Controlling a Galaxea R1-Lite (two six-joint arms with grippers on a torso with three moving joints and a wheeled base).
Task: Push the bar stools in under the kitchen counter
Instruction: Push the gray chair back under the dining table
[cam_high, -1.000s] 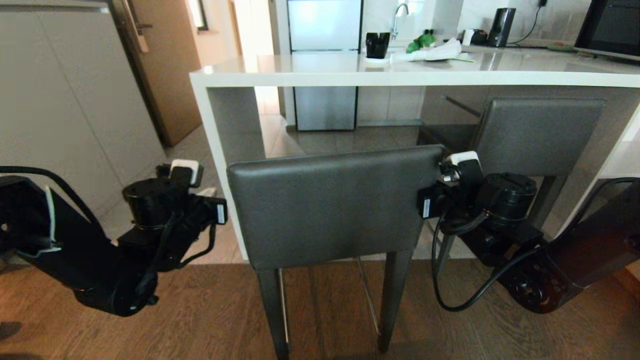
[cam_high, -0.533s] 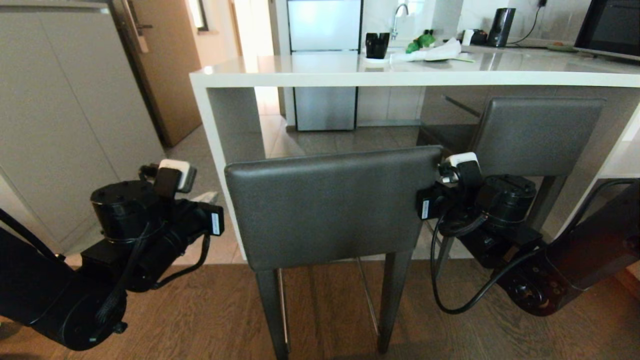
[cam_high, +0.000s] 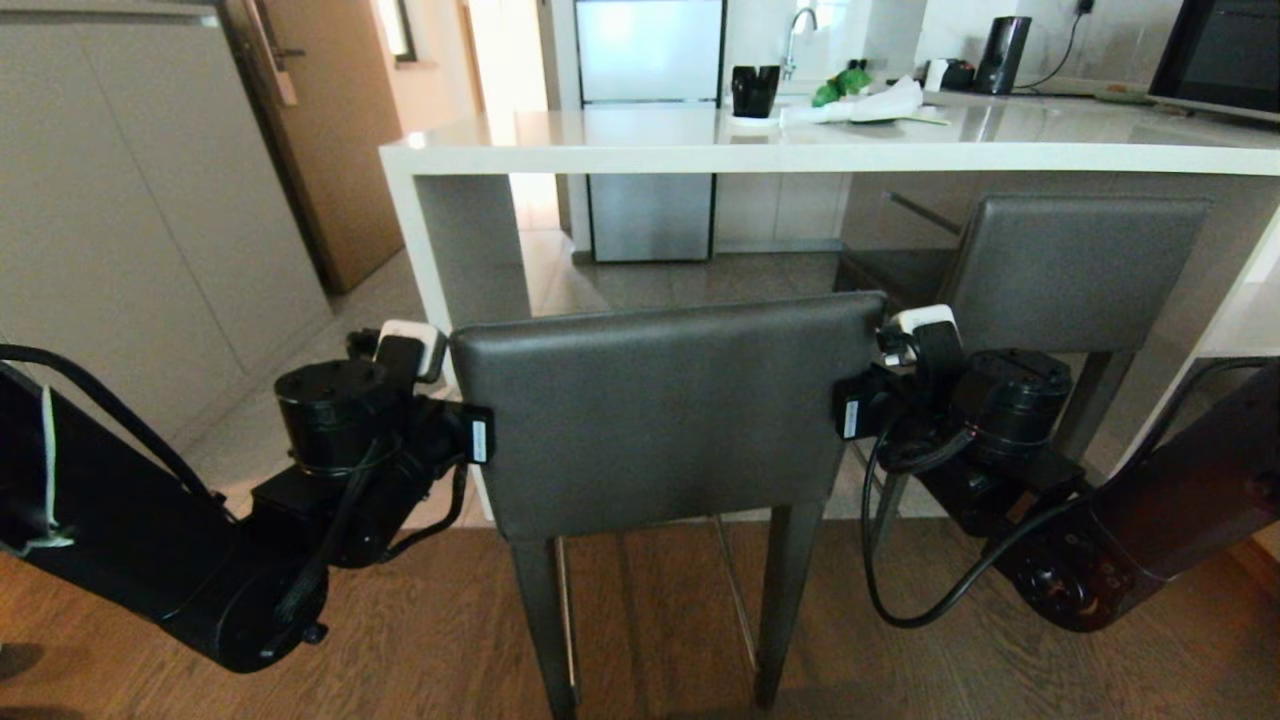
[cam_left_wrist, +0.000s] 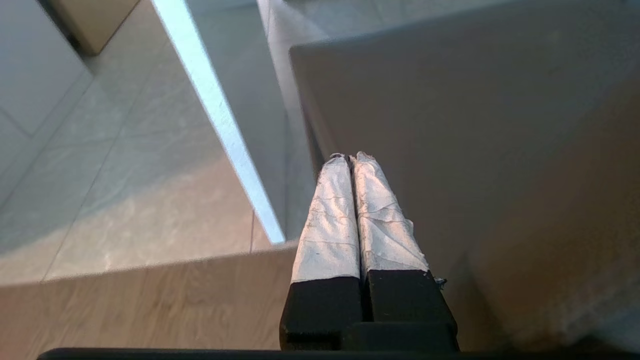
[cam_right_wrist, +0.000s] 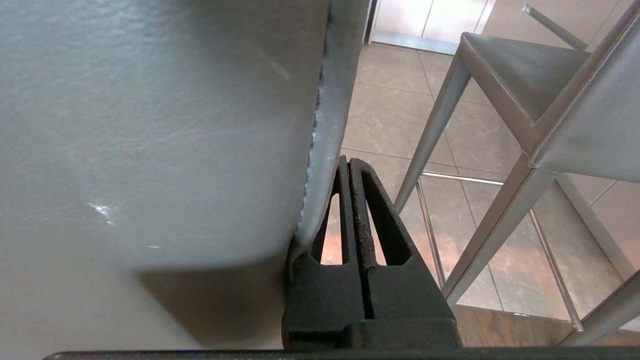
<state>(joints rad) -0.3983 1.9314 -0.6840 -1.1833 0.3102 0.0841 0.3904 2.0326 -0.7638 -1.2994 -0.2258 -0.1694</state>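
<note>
The near bar stool (cam_high: 660, 410) stands out on the floor in front of the kitchen counter (cam_high: 800, 152), its dark grey backrest facing me. A second bar stool (cam_high: 1080, 262) sits tucked under the counter at the right. My left gripper (cam_left_wrist: 350, 158) is shut, and its white-taped fingers (cam_left_wrist: 327, 220) lie against the left edge of the near stool's backrest (cam_left_wrist: 475, 150). My right gripper (cam_right_wrist: 347, 161) is also shut with nothing in it, and it rests beside the backrest's right edge (cam_right_wrist: 320, 150). In the head view both wrists flank the backrest, left (cam_high: 470, 438) and right (cam_high: 850, 415).
The counter's white side panel (cam_high: 420, 260) stands just beyond the stool's left side. A black mug (cam_high: 755, 90), a white cloth (cam_high: 860, 105) and a kettle (cam_high: 1000, 55) are on the top. A brown door (cam_high: 330, 130) and cabinets (cam_high: 120, 230) lie left.
My left arm swung out to the left and down, then came back right until its gripper reached the backrest's left edge. The right arm and both stools stayed put.
</note>
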